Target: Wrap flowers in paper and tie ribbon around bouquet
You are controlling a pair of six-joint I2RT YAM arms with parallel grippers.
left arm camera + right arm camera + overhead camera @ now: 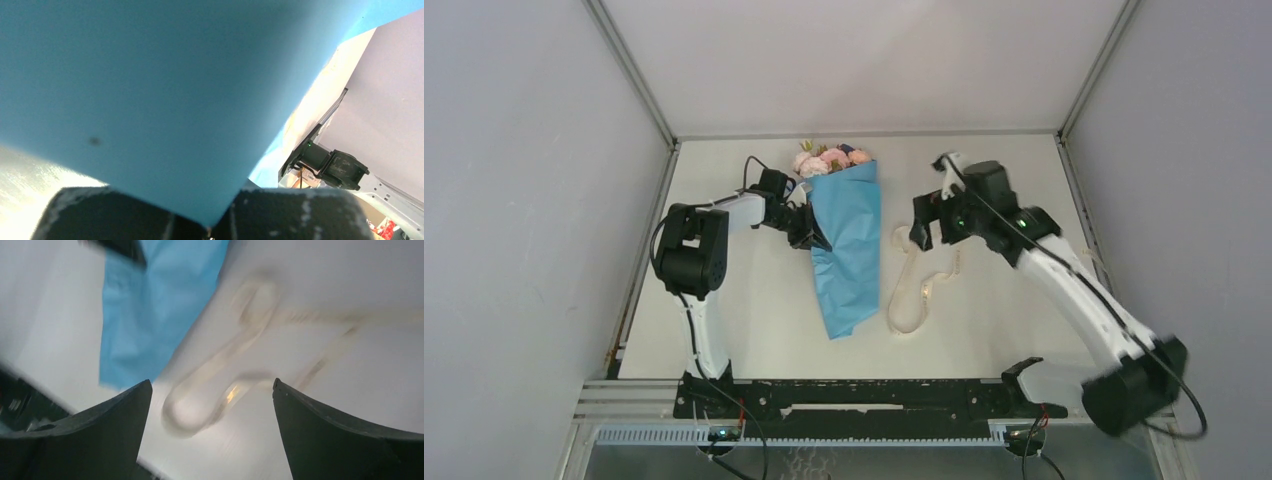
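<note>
**Left pincer (812, 228) pinches bouquet (849, 240), right pincer (934, 225) spread over ribbon (914, 285)**

The bouquet lies on the surface (754, 320), flowers (829, 158) at its far end. The left pincer is pressed together on the left edge of the paper (175, 90). The right pincer hangs wide apart above the ribbon, which loops just right of the bouquet.

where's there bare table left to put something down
Bare table lies near-left, between the left arm and the bouquet, and along the near edge past its tip. The far-right corner is free too. Crowded: the middle, where the ribbon lies beside the bouquet under the open right end effector.
</note>
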